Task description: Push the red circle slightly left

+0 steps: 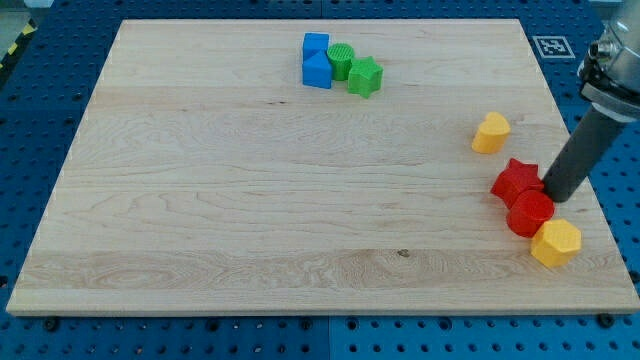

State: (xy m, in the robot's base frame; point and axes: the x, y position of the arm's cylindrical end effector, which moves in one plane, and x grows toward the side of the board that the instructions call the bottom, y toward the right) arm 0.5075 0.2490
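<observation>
While set on the bench (250, 200), my tip (556, 196) just right of red circle (530, 213), beside red star (516, 180); no fingers fitted, state not discernible.

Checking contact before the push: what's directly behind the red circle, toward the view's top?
The red star touches the red circle there, and my tip sits at its upper right. The rod hides whatever board lies behind it.

Upper rod (612, 80): cut off at view's right edge. Red star (516, 180): partly overlapped by red circle (529, 213).
</observation>
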